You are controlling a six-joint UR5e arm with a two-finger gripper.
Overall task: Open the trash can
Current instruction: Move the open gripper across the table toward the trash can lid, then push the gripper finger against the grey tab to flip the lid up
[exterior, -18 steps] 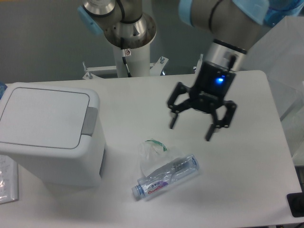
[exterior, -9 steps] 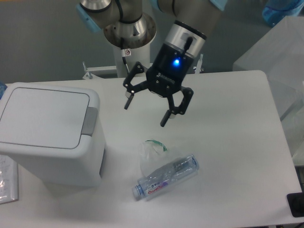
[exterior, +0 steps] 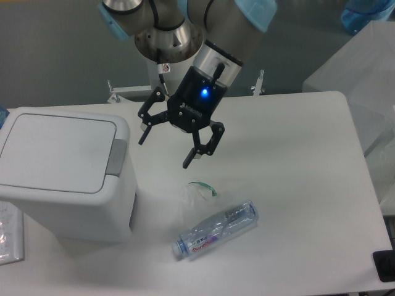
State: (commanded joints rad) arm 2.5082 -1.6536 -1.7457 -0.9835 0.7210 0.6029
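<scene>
Currently the black two-finger gripper (exterior: pixel 165 148) hangs with jaws spread wide, holding nothing, just right of the large white boxy plastic trash can (exterior: pixel 65 172) at table left. Lid's shut. Looks stiff and light, so don't grasp; press the grey push-button tab (exterior: pixel 116 157). Clear crumpled plastic bottle (exterior: pixel 216 229) lies below, apart from your path.

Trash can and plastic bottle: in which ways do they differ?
The trash can is large, boxy, opaque white and upright, with its lid shut; the plastic bottle is small, clear and lies on its side. The trash can sits at the table's left, the bottle near the front middle. Both rest on the table.
</scene>
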